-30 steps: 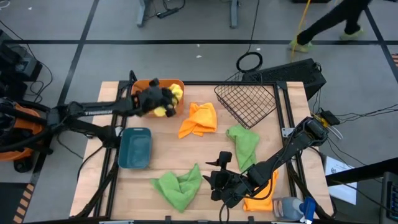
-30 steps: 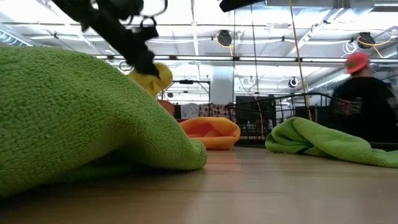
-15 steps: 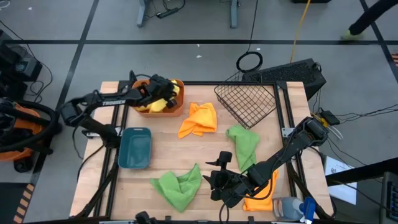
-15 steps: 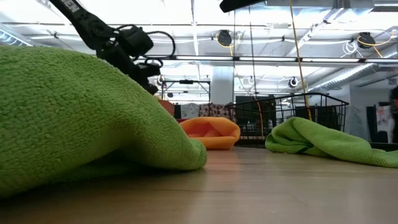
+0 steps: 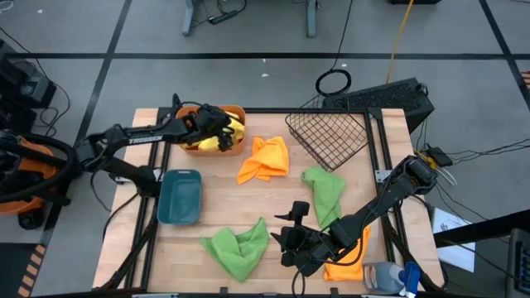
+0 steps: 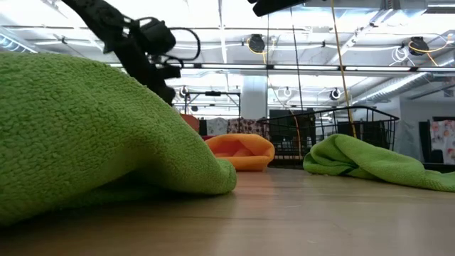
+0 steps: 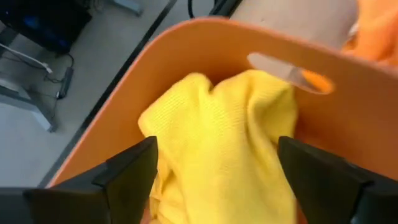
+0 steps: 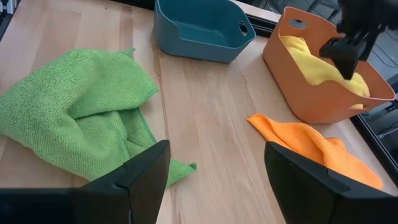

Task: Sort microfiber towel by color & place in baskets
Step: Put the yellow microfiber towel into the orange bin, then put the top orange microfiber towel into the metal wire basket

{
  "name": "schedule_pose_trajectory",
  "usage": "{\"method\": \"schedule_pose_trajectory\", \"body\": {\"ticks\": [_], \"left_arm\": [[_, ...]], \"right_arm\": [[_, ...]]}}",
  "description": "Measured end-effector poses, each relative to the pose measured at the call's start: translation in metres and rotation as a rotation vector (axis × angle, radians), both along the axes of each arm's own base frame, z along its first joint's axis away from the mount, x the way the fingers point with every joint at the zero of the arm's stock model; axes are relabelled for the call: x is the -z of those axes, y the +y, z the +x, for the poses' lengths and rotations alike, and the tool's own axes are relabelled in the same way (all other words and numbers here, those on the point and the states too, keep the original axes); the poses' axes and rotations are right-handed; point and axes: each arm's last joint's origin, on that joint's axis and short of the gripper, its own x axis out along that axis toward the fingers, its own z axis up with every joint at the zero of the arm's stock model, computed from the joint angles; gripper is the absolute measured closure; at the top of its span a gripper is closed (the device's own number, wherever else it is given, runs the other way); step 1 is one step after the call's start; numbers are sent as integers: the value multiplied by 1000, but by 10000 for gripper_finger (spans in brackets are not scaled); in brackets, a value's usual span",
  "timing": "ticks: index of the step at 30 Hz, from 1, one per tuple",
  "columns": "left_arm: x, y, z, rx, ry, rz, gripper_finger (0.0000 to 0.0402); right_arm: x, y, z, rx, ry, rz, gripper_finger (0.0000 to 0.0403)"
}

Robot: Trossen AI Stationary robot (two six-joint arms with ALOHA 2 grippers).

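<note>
Orange plastic tub [image 5: 217,141] stands at the table's ten o'clock corner in the high view, holding a yellow microfiber towel [image 7: 224,143]. The left gripper [image 5: 217,126] hangs directly over that tub; in the left wrist view its two dark fingers [image 7: 134,168] are spread wide on either side of the yellow towel, not pinching it, and the cloth lies loose against the tub's inner wall below the handle slot.

Teal-blue tub [image 5: 180,196] sits at nine o'clock, just below the orange tub and apart from it. The dark wire-mesh basket [image 5: 329,136] is tilted at one o'clock, near the table's far edge.

One orange towel [image 5: 265,159] lies crumpled at twelve o'clock between the orange tub and the wire basket. A green towel [image 5: 325,192] lies at three o'clock, and a second green towel [image 5: 238,248] at six o'clock. Another orange towel [image 5: 348,263] lies at five o'clock, partly under the right arm, with a blue-capped spray bottle [image 5: 389,276] just beside it at the table corner.

The right gripper [image 5: 287,240] waits well above the bare wood between the two green towels, its fingers [image 8: 140,177] parted and holding nothing.
</note>
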Motion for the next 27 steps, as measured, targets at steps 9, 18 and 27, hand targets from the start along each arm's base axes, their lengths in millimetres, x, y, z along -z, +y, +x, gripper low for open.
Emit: {"method": "schedule_pose_trajectory", "body": {"ticks": [9, 18, 27], "left_arm": [[-44, -52, -15, 28, -195, -172, 62], [-46, -152, -1, 443, -406, -346, 61], [-19, -221, -4, 622, -394, -241, 61]], "right_arm": [[0, 0, 0, 0, 4, -3, 150], [1, -1, 0, 8, 3, 1, 150], [2, -13, 4, 104, -35, -84, 150]]}}
